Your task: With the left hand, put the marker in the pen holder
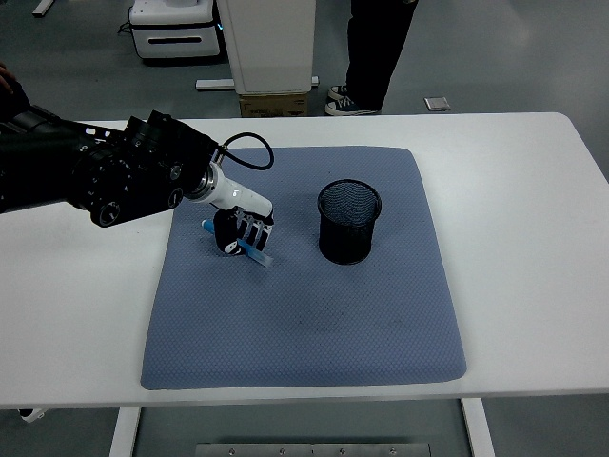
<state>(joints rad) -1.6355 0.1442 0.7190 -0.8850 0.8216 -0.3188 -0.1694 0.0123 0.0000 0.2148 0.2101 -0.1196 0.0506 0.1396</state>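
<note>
A: Left side?
B: Left hand [240, 232] in from the left edge, fingers curled tight around blue marker [249, 249]. Marker tilted, lower end pointing right and toward the near edge, over the left half of the blue mat [304, 324]. Contact with mat: cannot tell.

A: Middle?
B: Black mesh pen holder [348, 222] upright on the mat, right of the hand, clearly apart from it. Open top, nothing visible inside. Bare mat between hand and holder, nothing blocking.

A: Right?
B: Bare white worktop [533, 248] only.

A: Background?
B: Beyond the far edge: white machine base [176, 29] at left, white cabinet [271, 43] over a cardboard box [273, 103], person's legs [371, 48] and sneakers, small flat object on the floor [437, 103].
</note>
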